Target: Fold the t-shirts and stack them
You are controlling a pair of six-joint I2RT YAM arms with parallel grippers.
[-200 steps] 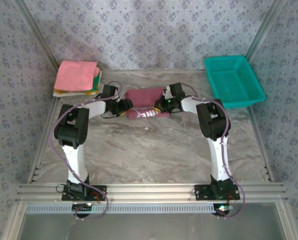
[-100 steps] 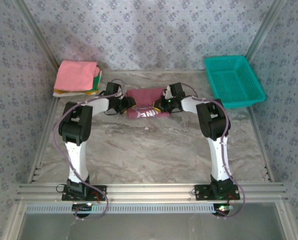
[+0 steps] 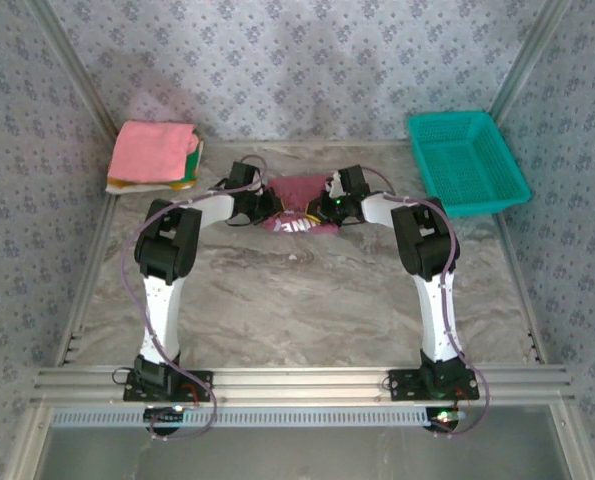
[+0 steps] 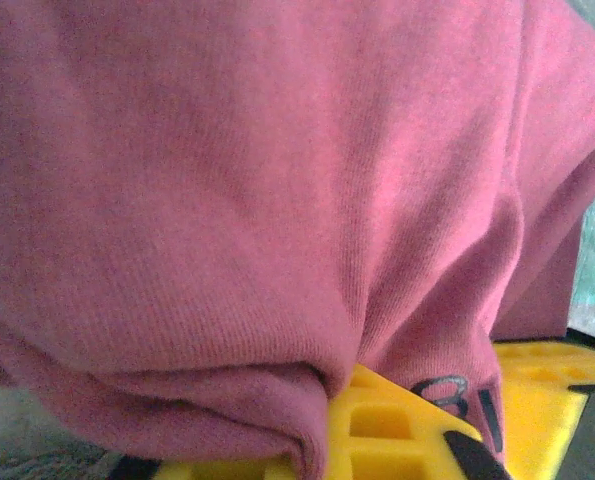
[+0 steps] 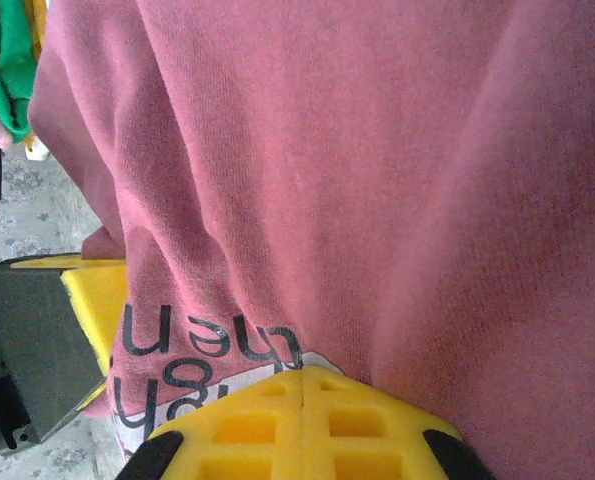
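The maroon t-shirt (image 3: 299, 196) with white printed lettering lies bunched at the back middle of the table, held between both grippers. My left gripper (image 3: 264, 205) is at its left end, shut on the cloth. In the left wrist view the maroon t-shirt (image 4: 257, 180) folds over my yellow fingers (image 4: 387, 425). My right gripper (image 3: 328, 208) is shut on the right end. There the yellow fingers (image 5: 247, 425) meet on top of the maroon t-shirt (image 5: 357, 150) beside the lettering. The folded shirts (image 3: 155, 155), pink on top, are stacked at the back left.
A teal mesh basket (image 3: 467, 160) stands at the back right. Patterned walls close in the marble table (image 3: 297, 300) on three sides. Green folded cloth (image 5: 7, 70) shows at the top left of the right wrist view.
My left gripper has moved right toward the right gripper, pushing the shirt's left end over so the shirt is narrower. The right arm has stayed put.
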